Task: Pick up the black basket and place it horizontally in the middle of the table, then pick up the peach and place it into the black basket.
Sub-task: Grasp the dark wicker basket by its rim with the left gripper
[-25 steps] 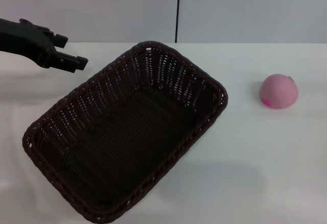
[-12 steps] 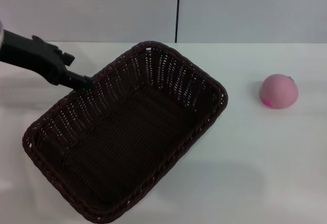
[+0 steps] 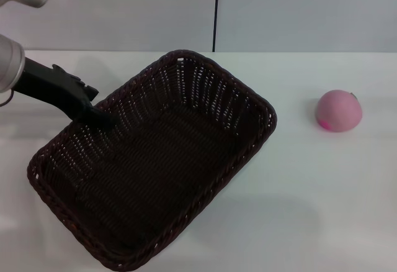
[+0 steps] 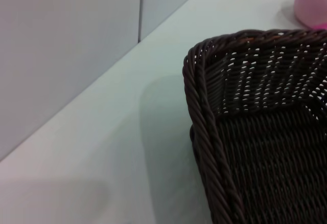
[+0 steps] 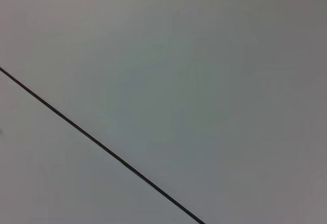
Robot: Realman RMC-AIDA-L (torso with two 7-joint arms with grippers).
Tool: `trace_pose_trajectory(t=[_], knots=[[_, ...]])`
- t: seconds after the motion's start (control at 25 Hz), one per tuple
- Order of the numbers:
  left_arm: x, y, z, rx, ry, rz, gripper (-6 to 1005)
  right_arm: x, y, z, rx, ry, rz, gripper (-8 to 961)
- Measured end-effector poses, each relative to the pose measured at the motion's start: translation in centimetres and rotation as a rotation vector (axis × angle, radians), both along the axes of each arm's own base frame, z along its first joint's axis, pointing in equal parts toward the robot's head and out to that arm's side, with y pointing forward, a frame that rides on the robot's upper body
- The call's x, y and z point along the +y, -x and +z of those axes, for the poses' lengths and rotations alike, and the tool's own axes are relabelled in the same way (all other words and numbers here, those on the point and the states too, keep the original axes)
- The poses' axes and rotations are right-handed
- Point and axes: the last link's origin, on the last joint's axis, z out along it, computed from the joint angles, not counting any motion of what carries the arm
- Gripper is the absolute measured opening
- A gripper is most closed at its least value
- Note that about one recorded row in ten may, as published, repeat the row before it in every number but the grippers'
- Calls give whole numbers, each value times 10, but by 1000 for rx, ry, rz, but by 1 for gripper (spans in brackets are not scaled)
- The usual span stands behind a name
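The black basket (image 3: 155,166) lies at an angle on the left half of the white table (image 3: 322,197). It is empty. My left gripper (image 3: 98,107) is open at the basket's far left rim, with one finger (image 3: 104,119) against the inner side of the wall. The left wrist view shows a basket corner (image 4: 265,132) close up, and the table (image 4: 122,132) beside it. The peach (image 3: 338,110) sits on the table to the right, apart from the basket. It also shows at the edge of the left wrist view (image 4: 312,4). My right gripper is out of view.
A pale wall with a dark vertical seam (image 3: 216,11) stands behind the table. The right wrist view shows only that wall and seam (image 5: 102,144). Bare tabletop lies between the basket and the peach.
My left gripper has come down and to the right, from above the table's left side onto the basket's far left rim. The basket and the peach have not moved.
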Motion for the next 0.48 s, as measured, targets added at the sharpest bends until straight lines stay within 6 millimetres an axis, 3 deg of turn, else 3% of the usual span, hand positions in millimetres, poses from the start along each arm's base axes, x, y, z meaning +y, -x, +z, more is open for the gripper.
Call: trace_pose_trajectory(t=[0.44, 0.48], knots=[[1, 2, -9, 29, 25, -15, 777, 2, -1, 0, 1, 6, -10, 625], [1, 2, -10, 29, 28, -17, 736, 2, -1, -1, 1, 6, -10, 625]])
